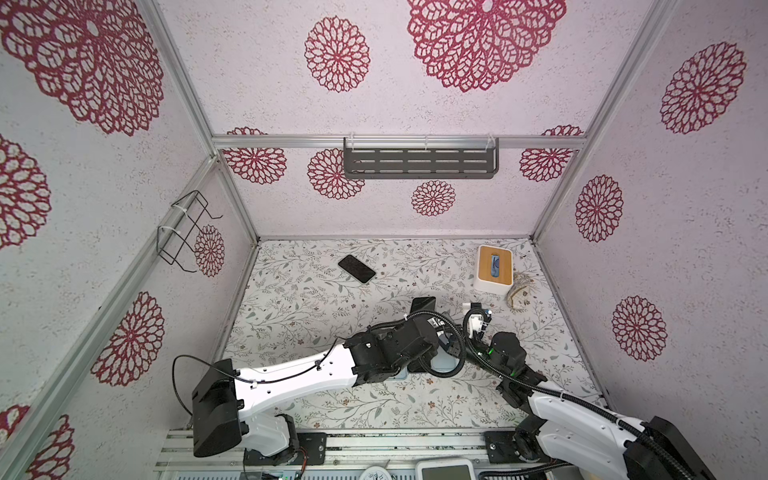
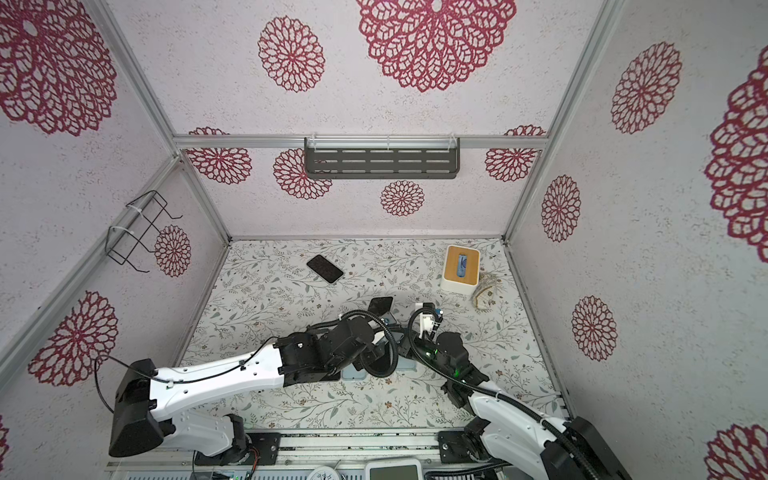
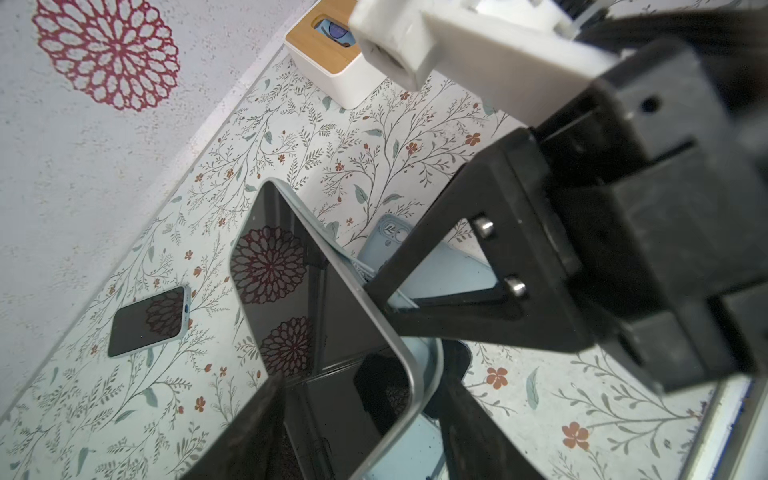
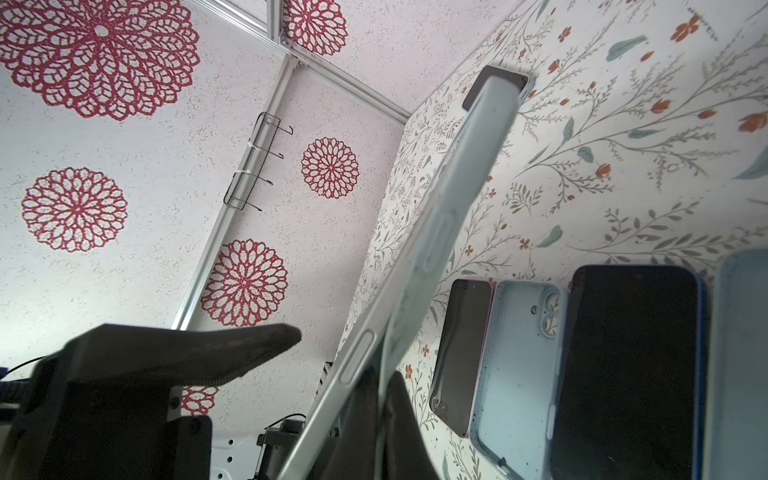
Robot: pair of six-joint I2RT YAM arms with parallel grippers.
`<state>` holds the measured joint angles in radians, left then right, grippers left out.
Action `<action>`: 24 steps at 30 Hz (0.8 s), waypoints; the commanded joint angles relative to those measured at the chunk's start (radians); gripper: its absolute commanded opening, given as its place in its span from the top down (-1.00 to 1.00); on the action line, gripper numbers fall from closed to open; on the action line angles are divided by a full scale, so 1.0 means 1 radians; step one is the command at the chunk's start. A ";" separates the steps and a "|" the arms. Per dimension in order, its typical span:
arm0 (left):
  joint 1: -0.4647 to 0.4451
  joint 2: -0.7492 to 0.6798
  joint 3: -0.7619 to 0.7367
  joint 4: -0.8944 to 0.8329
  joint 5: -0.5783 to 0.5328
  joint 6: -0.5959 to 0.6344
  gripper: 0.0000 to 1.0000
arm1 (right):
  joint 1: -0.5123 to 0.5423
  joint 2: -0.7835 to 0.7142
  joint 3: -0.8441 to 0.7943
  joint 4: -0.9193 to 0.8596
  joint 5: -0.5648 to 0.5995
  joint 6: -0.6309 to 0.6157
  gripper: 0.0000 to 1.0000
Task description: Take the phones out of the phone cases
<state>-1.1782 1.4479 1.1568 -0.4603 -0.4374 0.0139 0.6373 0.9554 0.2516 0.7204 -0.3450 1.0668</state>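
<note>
The phone (image 3: 291, 299), dark glass with a silver frame, stands tilted on its long edge above the table and is partly peeled out of its pale blue phone case (image 4: 469, 158). My right gripper (image 4: 382, 386) is shut on the loose side wall of the case, which bends away from the phone's frame (image 4: 332, 399). My left gripper (image 3: 361, 399) is open, one finger over the screen and the other behind the case (image 3: 411, 446). In the right wrist view, a gap shows between the phone and a left finger (image 4: 249, 349). In both top views only the phone's far end (image 1: 424, 305) (image 2: 380, 305) shows past the arms.
Another cased phone (image 1: 356, 269) lies face up at the back left. A white tissue box with a wooden lid (image 1: 494, 269) and a crumpled patterned bundle (image 1: 519, 293) sit at the back right. Under the arms lie a dark phone (image 4: 461, 353), an empty blue case (image 4: 519, 365) and a blue-cased phone (image 4: 631, 365).
</note>
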 commanded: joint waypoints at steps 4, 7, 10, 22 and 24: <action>-0.009 0.037 0.030 0.046 -0.067 0.066 -0.09 | -0.006 -0.033 0.026 0.116 -0.018 0.012 1.00; -0.009 0.052 0.036 0.055 -0.065 0.081 0.06 | -0.007 -0.032 0.028 0.119 -0.021 0.014 1.00; -0.009 0.059 0.038 0.060 -0.069 0.092 0.26 | -0.007 -0.032 0.028 0.119 -0.023 0.015 1.00; -0.013 0.036 -0.006 0.115 -0.049 0.112 0.77 | -0.007 -0.029 0.028 0.126 -0.025 0.019 1.00; -0.012 0.030 -0.011 0.120 -0.046 0.112 0.82 | -0.007 -0.029 0.028 0.126 -0.026 0.019 1.00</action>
<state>-1.1809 1.5002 1.1603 -0.4000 -0.5156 0.1284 0.6334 0.9527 0.2516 0.7242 -0.3538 1.0775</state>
